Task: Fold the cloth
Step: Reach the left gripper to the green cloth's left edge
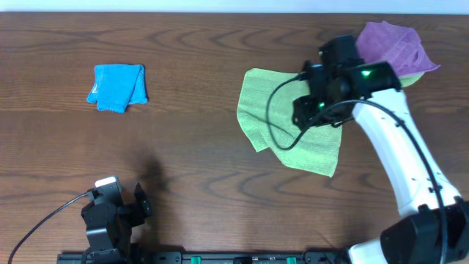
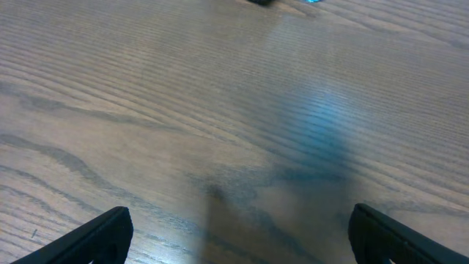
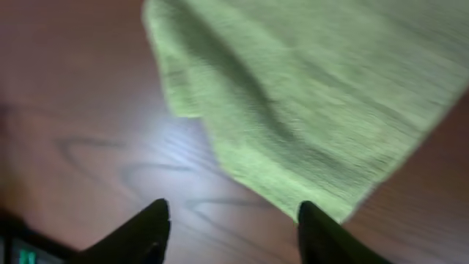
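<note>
The cloth (image 1: 315,150) lies askew, one corner pointing toward the table (image 1: 205,183) front.

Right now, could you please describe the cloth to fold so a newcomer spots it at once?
Look at the right half of the wooden table. The cloth lies spread out there. It is lime green, unlike the purple cloth at its far corner and the folded blue cloth far left.
</note>
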### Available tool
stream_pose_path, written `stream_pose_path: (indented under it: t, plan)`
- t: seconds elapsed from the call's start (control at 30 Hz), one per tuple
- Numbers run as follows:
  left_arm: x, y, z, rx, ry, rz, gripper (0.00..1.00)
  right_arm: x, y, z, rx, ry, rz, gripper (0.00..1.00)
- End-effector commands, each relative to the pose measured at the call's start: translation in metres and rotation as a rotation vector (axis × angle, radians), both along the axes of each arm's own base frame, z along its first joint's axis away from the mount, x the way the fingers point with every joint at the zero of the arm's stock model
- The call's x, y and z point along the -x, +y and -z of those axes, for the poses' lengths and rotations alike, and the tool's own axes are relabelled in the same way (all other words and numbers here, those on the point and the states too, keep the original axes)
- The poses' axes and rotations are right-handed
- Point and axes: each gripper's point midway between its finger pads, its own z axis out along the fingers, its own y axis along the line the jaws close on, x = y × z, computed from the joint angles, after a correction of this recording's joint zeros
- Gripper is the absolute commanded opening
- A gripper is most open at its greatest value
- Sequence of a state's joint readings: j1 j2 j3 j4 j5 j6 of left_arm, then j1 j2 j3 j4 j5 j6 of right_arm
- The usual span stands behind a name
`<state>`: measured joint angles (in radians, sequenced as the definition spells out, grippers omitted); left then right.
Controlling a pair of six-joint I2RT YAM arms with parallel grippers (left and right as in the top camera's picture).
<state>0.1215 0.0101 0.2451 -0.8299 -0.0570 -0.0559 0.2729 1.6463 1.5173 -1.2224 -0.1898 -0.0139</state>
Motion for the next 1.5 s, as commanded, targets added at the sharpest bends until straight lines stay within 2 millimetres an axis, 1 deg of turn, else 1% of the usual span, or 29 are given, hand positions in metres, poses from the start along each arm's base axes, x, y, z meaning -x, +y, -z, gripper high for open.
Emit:
stream_pose_path:
  t: [0.0, 0.13, 0.2, 0.23, 0.3, 0.33, 0.4, 0.47, 0.53, 0.63, 0.7, 0.8, 0.9, 0.93, 1.0, 1.07, 1.17, 1.23, 1.27, 1.33, 1.4, 1.47]
  plan:
    - [0.012, 0.003, 0.015, -0.013, 0.073, -0.015, 0.95, 0.012, 0.028, -0.007, -0.055, -0.013, -0.124, 0.51]
    - [0.012, 0.003, 0.015, -0.013, 0.072, -0.015, 0.95, 0.017, 0.051, -0.017, -0.085, -0.059, -0.191, 0.5]
    - [0.004, 0.001, 0.007, 0.001, 0.026, -0.008, 0.95, 0.018, 0.06, -0.026, -0.099, -0.1, -0.216, 0.5]
    - [-0.001, -0.003, 0.003, 0.025, -0.003, 0.0, 0.95, 0.018, 0.064, -0.031, -0.107, -0.122, -0.226, 0.5]
    - [-0.005, -0.015, 0.001, 0.135, -0.036, 0.005, 0.95, 0.018, 0.067, -0.044, -0.126, -0.177, -0.235, 0.49]
    - [-0.006, -0.016, -0.001, 0.153, -0.048, -0.002, 0.95, 0.017, 0.067, -0.052, -0.135, -0.207, -0.236, 0.49]
    - [-0.011, -0.018, -0.006, 0.163, -0.074, 0.01, 0.96, 0.018, 0.063, -0.068, -0.151, -0.262, -0.228, 0.5]
    - [-0.016, -0.027, -0.021, 0.191, -0.118, 0.056, 0.96, 0.019, 0.056, -0.082, -0.161, -0.3, -0.207, 0.53]
    - [-0.018, -0.028, -0.039, 0.219, -0.137, 0.042, 0.96, 0.02, 0.046, -0.092, -0.166, -0.326, -0.172, 0.55]
    - [-0.022, -0.031, -0.061, 0.239, -0.102, 0.054, 0.96, 0.02, 0.032, -0.102, -0.168, -0.356, -0.128, 0.57]
    - [-0.029, -0.036, -0.078, 0.27, -0.05, 0.076, 0.96, 0.018, 0.024, -0.106, -0.167, -0.371, -0.104, 0.58]
    - [-0.048, -0.048, -0.103, 0.34, 0.05, 0.119, 0.96, 0.015, 0.014, -0.109, -0.166, -0.377, -0.067, 0.58]
    - [-0.072, -0.06, -0.126, 0.412, 0.175, 0.156, 0.96, 0.013, 0.01, -0.109, -0.166, -0.376, -0.046, 0.58]
    - [-0.084, -0.068, -0.135, 0.445, 0.208, 0.19, 0.96, 0.013, 0.009, -0.109, -0.165, -0.377, -0.045, 0.58]
    - [-0.104, -0.083, -0.145, 0.494, 0.244, 0.251, 0.96, 0.012, 0.01, -0.109, -0.168, -0.378, -0.041, 0.58]
    - [-0.122, -0.096, -0.143, 0.561, 0.283, 0.273, 0.96, 0.012, 0.01, -0.11, -0.169, -0.38, -0.039, 0.58]
    - [-0.144, -0.123, -0.133, 0.784, 0.352, 0.267, 0.95, 0.012, 0.01, -0.11, -0.17, -0.378, -0.036, 0.58]
    - [-0.161, -0.143, -0.131, 0.879, 0.357, 0.347, 0.96, 0.012, 0.01, -0.11, -0.17, -0.378, -0.036, 0.58]
    - [-0.168, -0.154, -0.128, 0.905, 0.361, 0.39, 0.95, 0.012, 0.01, -0.11, -0.17, -0.378, -0.036, 0.58]
    - [-0.18, -0.172, -0.116, 0.926, 0.384, 0.436, 0.96, 0.012, 0.01, -0.11, -0.17, -0.379, -0.036, 0.58]
    - [-0.186, -0.191, -0.104, 0.931, 0.416, 0.464, 0.95, 0.012, 0.01, -0.11, -0.169, -0.379, -0.035, 0.58]
    - [-0.189, -0.215, -0.089, 0.935, 0.453, 0.499, 0.95, 0.01, 0.006, -0.109, -0.154, -0.38, -0.015, 0.58]
